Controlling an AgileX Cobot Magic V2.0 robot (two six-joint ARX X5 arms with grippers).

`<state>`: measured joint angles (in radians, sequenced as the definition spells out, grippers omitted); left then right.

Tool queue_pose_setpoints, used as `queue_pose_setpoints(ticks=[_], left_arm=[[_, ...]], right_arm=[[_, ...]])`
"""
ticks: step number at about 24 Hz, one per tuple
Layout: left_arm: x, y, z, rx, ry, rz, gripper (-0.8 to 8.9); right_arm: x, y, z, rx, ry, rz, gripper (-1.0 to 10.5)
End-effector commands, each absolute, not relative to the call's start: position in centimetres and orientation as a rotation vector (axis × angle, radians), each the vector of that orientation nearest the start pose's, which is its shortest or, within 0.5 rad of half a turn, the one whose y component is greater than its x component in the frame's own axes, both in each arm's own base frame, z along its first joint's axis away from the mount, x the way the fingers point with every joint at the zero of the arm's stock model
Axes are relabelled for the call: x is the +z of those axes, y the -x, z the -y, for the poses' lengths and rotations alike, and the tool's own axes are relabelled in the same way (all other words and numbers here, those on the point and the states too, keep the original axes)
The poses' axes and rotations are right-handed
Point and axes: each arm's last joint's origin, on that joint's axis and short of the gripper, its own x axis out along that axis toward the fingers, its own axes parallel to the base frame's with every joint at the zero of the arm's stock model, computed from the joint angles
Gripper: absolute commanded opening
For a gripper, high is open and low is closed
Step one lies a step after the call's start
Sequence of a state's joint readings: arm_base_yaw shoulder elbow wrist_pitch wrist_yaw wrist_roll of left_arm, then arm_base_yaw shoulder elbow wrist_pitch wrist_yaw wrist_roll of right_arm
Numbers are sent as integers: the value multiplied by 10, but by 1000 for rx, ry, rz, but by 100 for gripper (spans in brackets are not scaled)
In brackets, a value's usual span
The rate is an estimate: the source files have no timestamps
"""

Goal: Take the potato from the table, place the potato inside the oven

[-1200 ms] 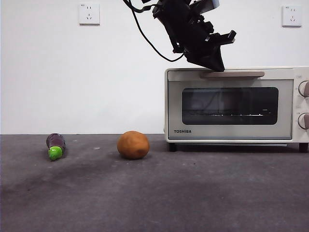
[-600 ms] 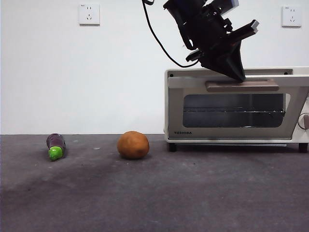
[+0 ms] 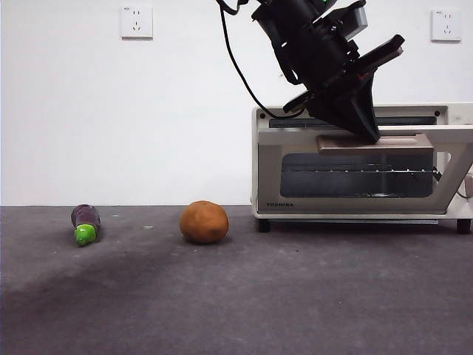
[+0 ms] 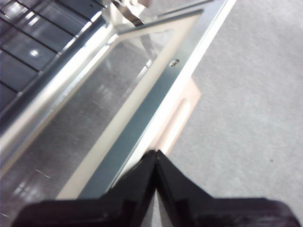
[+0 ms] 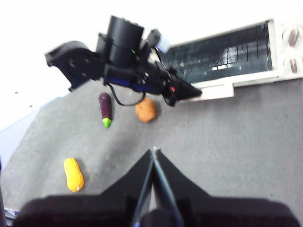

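The potato [image 3: 204, 222] lies on the table [image 3: 295, 296], left of the oven [image 3: 267, 159], and shows in the right wrist view too [image 5: 146, 109]. The oven's door [image 3: 355, 174] is tilted partly open. My left gripper [image 3: 368, 132] is shut, its tip pressing on the top of the beige handle [image 3: 375, 143]. The left wrist view has those jaws [image 4: 156, 152] closed to a point against the door's top edge beside the handle [image 4: 177, 120]. My right gripper [image 5: 154, 150] is shut, holds nothing, and hangs high above the table, away from the potato.
A small purple eggplant [image 3: 85, 222] with a green cap lies left of the potato. A yellow lump [image 5: 74, 174] rests on the table nearer the front, seen only in the right wrist view. The wall stands right behind the oven.
The oven door has swung from closed to partly open. My left gripper has moved down and rightward with the handle. The potato and eggplant have not moved.
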<state>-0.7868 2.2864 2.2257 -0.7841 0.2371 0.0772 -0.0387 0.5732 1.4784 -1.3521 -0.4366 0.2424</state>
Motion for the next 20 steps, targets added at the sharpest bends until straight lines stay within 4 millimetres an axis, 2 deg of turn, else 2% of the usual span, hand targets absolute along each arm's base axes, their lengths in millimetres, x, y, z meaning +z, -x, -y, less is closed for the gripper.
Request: queue_pose_setpoints(ticks=[1,20], left_arm=[[238,-368,357,-877,-340,-897,-9],[231,-362,354,-865,-359,-986,-9]], right_arm=[[436,16,-13,336,-335,-487,10],[436,16,-13,336,-332,-487,10]])
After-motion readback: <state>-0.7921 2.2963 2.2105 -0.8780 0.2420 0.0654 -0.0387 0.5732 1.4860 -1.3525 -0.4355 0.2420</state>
